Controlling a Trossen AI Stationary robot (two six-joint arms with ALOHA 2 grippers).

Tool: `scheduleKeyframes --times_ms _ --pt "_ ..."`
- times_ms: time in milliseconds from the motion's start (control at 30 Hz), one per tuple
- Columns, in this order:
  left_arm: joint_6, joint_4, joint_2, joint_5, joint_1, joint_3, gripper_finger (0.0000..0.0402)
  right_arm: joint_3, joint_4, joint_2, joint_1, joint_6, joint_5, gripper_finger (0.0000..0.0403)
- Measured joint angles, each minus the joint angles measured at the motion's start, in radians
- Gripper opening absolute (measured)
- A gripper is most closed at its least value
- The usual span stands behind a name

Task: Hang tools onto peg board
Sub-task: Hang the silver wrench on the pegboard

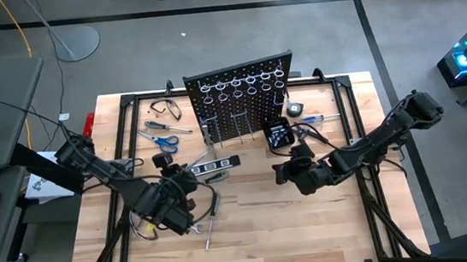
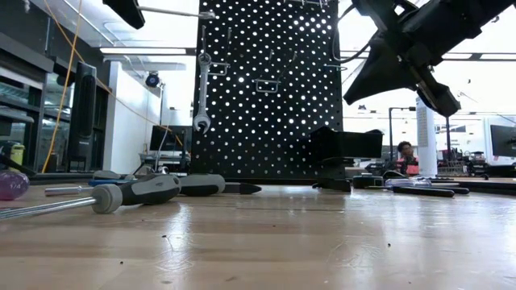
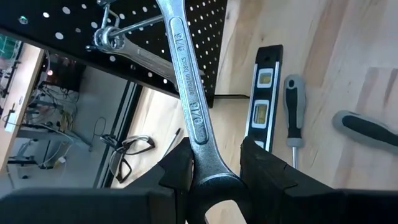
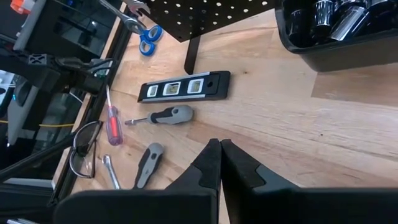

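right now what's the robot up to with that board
The left gripper is clamped on a silver wrench, holding it up at the peg board beside a hook. The right gripper is shut and empty, over the table. A level, screwdrivers and scissors lie unhung.

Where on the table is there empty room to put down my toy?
The near half of the table is bare wood, in front of both arms, apart from a couple of tools lying near the left arm. The right edge is fairly open too. It is crowded beside the peg board: scissors, glasses, level and black box.
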State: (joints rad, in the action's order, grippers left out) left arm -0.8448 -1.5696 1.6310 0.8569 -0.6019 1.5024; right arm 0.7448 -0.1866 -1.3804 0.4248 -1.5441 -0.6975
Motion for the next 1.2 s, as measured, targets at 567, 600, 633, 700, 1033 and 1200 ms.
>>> scheduleKeyframes --times_ms 567,600,633,700,1033,1200 --pt "0.002 -0.002 0.000 -0.040 0.003 0.000 0.0102 0.000 -0.036 -0.001 0.000 0.000 0.000 0.0000" --pt "0.003 -0.002 0.000 -0.040 0.010 0.000 0.0102 0.000 -0.036 -0.001 0.000 0.000 0.000 0.0000" --pt "0.010 -0.002 0.000 -0.041 0.015 0.000 0.0102 0.000 -0.036 -0.001 0.000 0.000 0.001 0.0000" --pt "0.020 -0.001 0.000 -0.043 0.027 0.000 0.0102 0.000 -0.036 -0.001 0.000 0.000 0.000 0.0000" --pt "0.054 -0.001 0.000 -0.085 0.075 -0.001 0.0102 0.000 -0.037 -0.001 0.000 0.000 0.001 0.0000" --pt "0.010 0.002 0.000 -0.159 0.136 -0.090 0.0102 0.000 -0.045 -0.001 0.000 0.000 0.001 0.0000"
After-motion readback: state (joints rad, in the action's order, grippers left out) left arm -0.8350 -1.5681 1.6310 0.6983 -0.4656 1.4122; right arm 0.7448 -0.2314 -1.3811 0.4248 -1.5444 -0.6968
